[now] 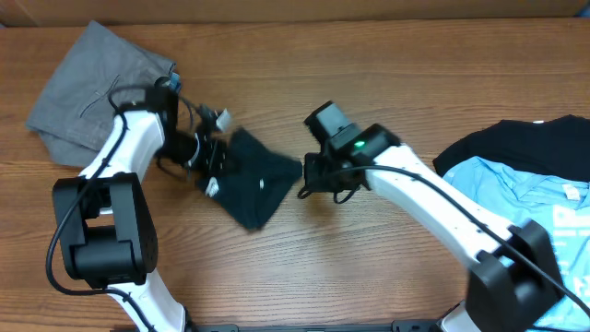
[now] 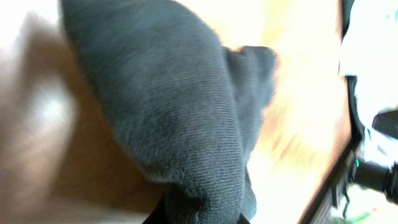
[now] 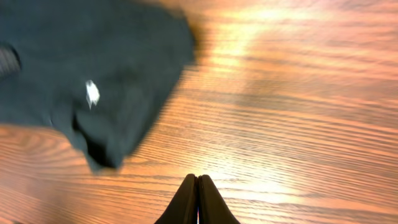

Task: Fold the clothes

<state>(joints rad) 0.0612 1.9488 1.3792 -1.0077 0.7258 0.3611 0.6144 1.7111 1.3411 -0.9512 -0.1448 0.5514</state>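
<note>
A very dark navy T-shirt (image 1: 256, 180) hangs bunched in a small bundle from my left gripper over the table's middle. My left gripper (image 1: 213, 170) is at the bundle's left edge, shut on the fabric. In the left wrist view the shirt (image 2: 180, 106) fills the middle of the frame and runs down into the jaws of the left gripper (image 2: 202, 216). My right gripper (image 1: 303, 187) sits just off the bundle's right corner, shut and empty. In the right wrist view the right gripper (image 3: 198, 182) hovers over bare wood, with the shirt (image 3: 118, 56) and its small white logo (image 3: 92, 93) at upper left.
A grey garment (image 1: 92, 83) lies at the table's back left. At the right edge a black garment (image 1: 525, 148) lies partly under a light-blue printed tee (image 1: 525, 198). Bare wooden table (image 1: 369, 267) shows in front.
</note>
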